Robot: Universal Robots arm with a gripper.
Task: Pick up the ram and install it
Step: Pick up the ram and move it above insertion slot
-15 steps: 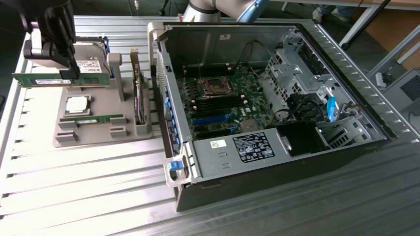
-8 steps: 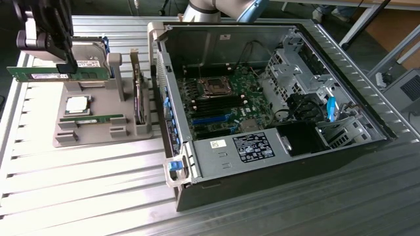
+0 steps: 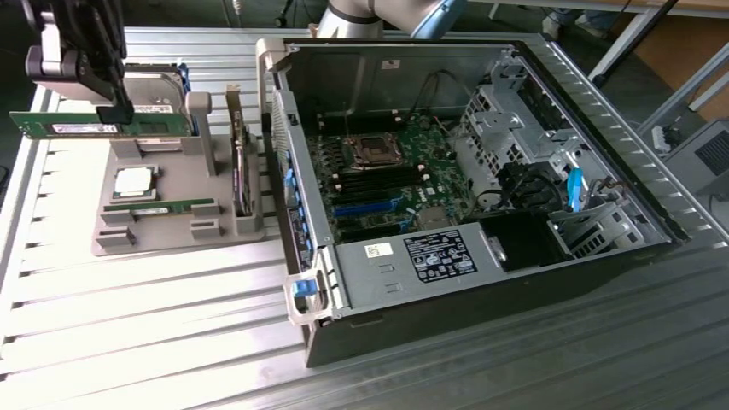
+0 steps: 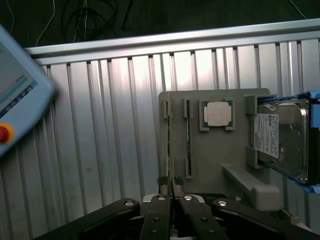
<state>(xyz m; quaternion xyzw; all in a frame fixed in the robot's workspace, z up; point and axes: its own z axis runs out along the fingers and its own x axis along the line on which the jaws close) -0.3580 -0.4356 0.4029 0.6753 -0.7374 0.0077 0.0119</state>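
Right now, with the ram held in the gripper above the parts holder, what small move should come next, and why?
Probably a level carry toward the exterior view's right. The gripper is shut on the ram, which hangs clear above the gray holder. The memory slots lie inside the open computer case, beyond its raised side wall, so height should be kept.

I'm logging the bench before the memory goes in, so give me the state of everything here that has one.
claw: shut on the ram
ram: held level, raised above the gray holder
second ram stick: set in a holder slot
processor chip: seated in the holder
computer case: open, side panel off
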